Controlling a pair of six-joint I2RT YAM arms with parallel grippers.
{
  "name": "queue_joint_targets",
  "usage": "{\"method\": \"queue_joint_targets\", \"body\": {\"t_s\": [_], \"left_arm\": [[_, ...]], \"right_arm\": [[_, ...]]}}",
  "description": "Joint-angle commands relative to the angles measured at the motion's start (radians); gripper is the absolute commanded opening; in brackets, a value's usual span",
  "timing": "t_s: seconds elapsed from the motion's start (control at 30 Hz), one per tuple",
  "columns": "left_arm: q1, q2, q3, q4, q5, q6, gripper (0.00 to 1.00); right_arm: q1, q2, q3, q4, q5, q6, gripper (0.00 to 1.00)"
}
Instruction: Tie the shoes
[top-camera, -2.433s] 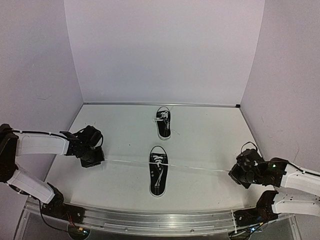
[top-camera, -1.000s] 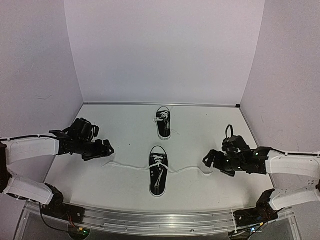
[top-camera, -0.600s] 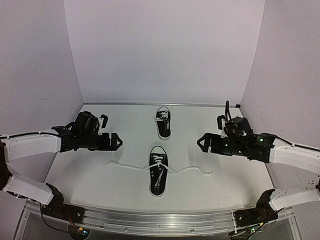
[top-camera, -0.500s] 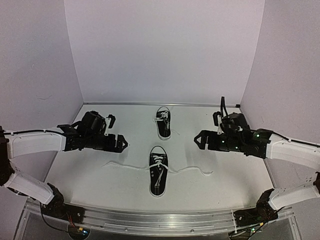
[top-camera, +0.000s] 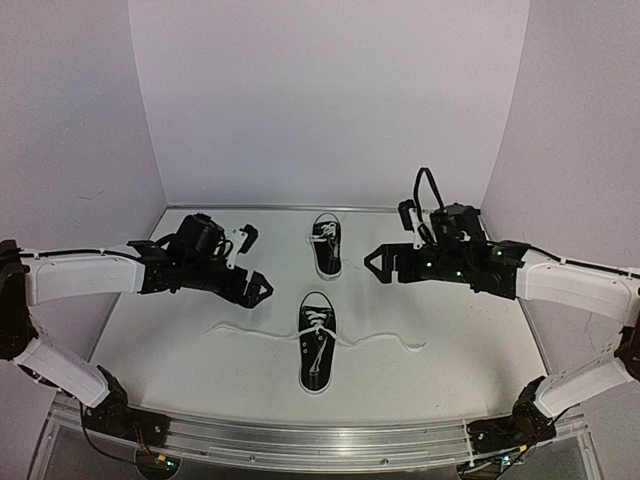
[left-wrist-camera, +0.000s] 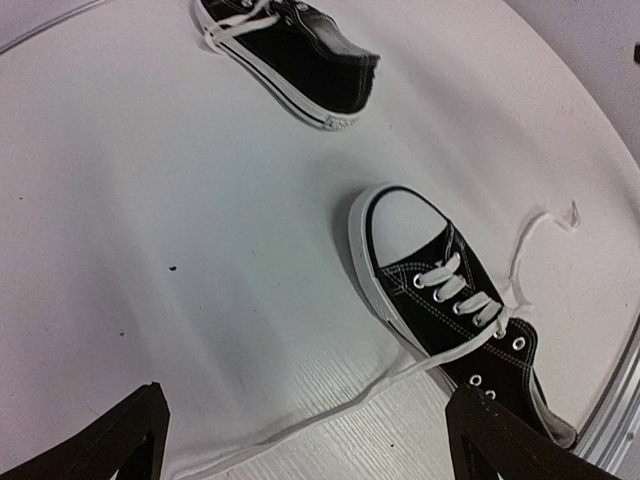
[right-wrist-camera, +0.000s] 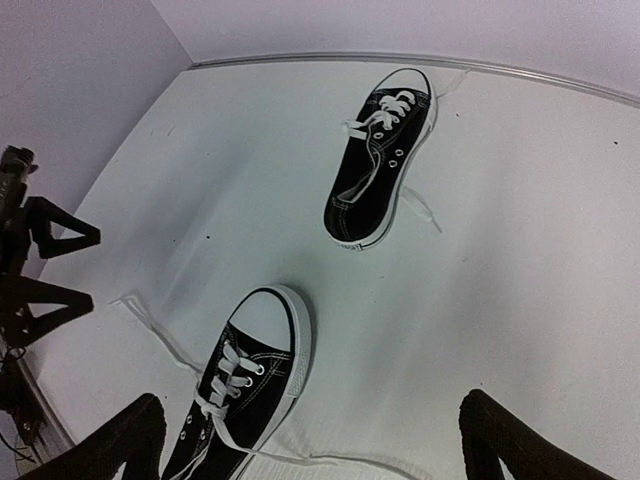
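Two small black shoes with white laces lie on the white table. The near shoe has its lace ends lying slack on the table, one out to each side. The far shoe sits behind it, with loose laces. My left gripper hovers open, left of the shoes, nothing between its fingers. My right gripper hovers open to their right, also holding nothing.
Pale walls close the table on the left, back and right. A metal rail runs along the near edge. In the right wrist view the left gripper's fingers show at the left edge.
The near shoe's lace was stretched taut between both grippers; it now lies slack on the table. Both grippers have opened, risen and swung inward and back towards the far shoe.
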Motion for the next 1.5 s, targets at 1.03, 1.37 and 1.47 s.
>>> {"method": "queue_joint_targets", "body": {"t_s": [1.03, 1.37, 1.47], "left_arm": [[-0.118, 0.497, 0.24, -0.131, 0.198, 0.704, 0.37], [-0.137, 0.472, 0.214, -0.089, 0.147, 0.664, 0.01], [-0.137, 0.399, 0.163, -0.026, 0.186, 0.616, 0.0]], "right_arm": [[-0.002, -0.059, -0.06, 0.081, -0.173, -0.051, 0.98], [-0.002, -0.065, -0.07, 0.079, -0.159, -0.034, 0.98], [-0.001, -0.06, -0.07, 0.079, -0.163, -0.024, 0.98]]}}
